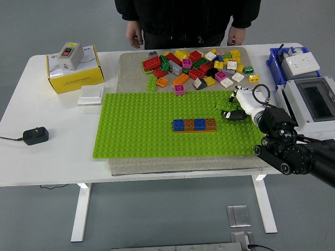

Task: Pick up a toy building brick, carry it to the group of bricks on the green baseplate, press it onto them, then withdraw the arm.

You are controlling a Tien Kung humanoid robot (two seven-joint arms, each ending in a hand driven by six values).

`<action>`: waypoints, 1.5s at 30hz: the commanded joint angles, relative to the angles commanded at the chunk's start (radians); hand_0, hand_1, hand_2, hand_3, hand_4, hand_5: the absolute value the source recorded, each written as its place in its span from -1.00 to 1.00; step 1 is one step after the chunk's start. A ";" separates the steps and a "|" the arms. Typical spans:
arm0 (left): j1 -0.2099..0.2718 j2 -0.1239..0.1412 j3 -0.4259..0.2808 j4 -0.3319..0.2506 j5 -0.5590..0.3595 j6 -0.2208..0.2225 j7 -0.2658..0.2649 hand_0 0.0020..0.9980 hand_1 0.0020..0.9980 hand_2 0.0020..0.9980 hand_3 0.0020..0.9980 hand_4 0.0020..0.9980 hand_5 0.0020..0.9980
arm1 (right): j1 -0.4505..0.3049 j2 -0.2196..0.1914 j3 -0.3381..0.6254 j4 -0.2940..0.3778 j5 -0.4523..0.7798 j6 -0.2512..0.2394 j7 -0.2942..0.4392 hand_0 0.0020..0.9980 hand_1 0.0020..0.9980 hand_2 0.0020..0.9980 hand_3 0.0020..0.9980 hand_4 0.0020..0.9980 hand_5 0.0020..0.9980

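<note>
Blue and brown row of bricks [194,124] sits on the green baseplate [136,130], well left of the right hand [239,108], whose fingers reach for a green brick [225,104] on the plate's right side. Hard, light, slick plastic, so I'd pinch the flat side walls, not the studs. Studded plate lies flat on the white table [52,151] with open room to the row; loose brick pile [199,65] just beyond the hand, a person standing farther behind.

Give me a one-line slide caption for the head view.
Right hand reaches for a green brick on the baseplate, right of the brick row; a person stands behind.
</note>
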 joint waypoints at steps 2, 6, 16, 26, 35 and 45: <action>0.000 0.000 0.007 0.000 -0.006 0.000 -0.001 0.32 0.27 0.20 0.45 -0.33 0.49 | -0.001 0.001 -0.003 0.000 0.003 -0.006 0.000 0.98 1.00 1.00 0.28 0.44 0.02; 0.001 0.000 0.009 0.000 -0.007 0.000 -0.001 0.32 0.27 0.20 0.45 -0.33 0.49 | -0.003 0.002 -0.008 -0.001 0.006 -0.014 0.000 0.98 1.00 1.00 0.24 0.42 0.01; 0.001 0.000 0.018 0.000 -0.015 0.001 -0.003 0.32 0.26 0.20 0.45 -0.33 0.49 | -0.007 0.003 -0.012 -0.003 0.011 -0.021 0.003 0.97 1.00 1.00 0.07 0.31 -0.06; -0.001 0.000 0.023 0.000 -0.020 0.004 -0.004 0.32 0.26 0.20 0.45 -0.33 0.50 | -0.007 0.003 -0.011 -0.006 0.012 -0.022 0.005 0.96 1.00 1.00 0.04 0.30 -0.04; -0.002 0.000 0.019 0.000 -0.016 0.005 -0.004 0.32 0.26 0.20 0.45 -0.34 0.50 | -0.006 0.005 -0.014 -0.007 0.010 -0.020 0.005 0.96 1.00 1.00 0.04 0.31 -0.04; -0.003 -0.001 0.025 0.000 -0.021 0.007 -0.005 0.32 0.26 0.20 0.45 -0.34 0.50 | -0.007 0.007 -0.039 -0.005 0.011 -0.029 -0.005 0.96 1.00 1.00 0.04 0.25 -0.10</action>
